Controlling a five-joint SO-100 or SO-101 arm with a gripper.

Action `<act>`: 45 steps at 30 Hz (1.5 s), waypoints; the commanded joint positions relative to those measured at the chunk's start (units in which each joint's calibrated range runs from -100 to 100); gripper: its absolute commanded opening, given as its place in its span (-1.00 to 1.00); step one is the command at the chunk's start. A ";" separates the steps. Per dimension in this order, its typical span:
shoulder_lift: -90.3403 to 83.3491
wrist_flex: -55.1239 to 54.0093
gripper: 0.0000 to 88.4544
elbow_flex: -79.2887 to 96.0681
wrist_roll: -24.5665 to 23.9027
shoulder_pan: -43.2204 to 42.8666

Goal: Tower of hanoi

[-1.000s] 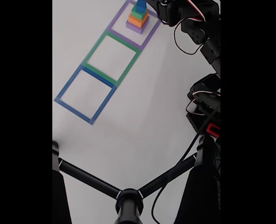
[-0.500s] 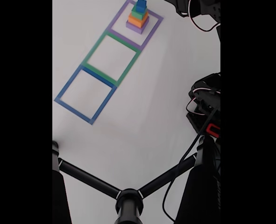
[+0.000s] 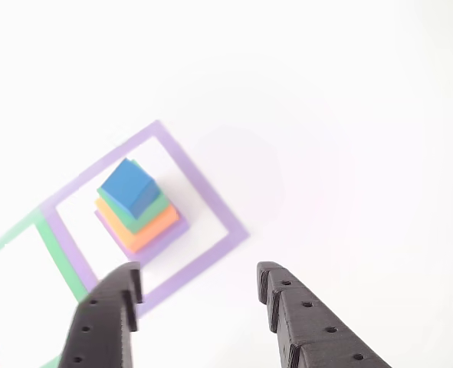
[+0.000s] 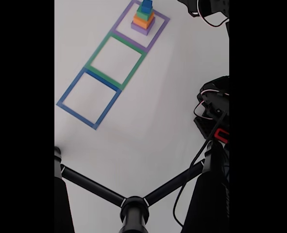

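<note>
1. The gripper (image 3: 198,285) hangs wide open and empty, its fingers cut off by the other view's lower edge.
2. The tower of hanoi (image 4: 143,19) stands stacked inside the purple taped outline (image 4: 159,32) at the top edge of the fixed camera's picture, its purple block mostly hidden.

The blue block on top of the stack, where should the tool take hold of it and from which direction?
Grip the blue block across two opposite flat side faces, coming straight down from above. It sits topmost and smallest on the green block, so its sides stand clear, and the open tool looks wide enough to straddle it.
</note>
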 commanded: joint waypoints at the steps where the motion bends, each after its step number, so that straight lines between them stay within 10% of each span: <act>1: -2.91 -7.03 -0.46 3.85 0.59 0.36; 22: 3.06 -62.42 -0.25 37.12 0.59 0.84; 45: 21.96 -99.42 -0.26 48.76 0.59 -4.34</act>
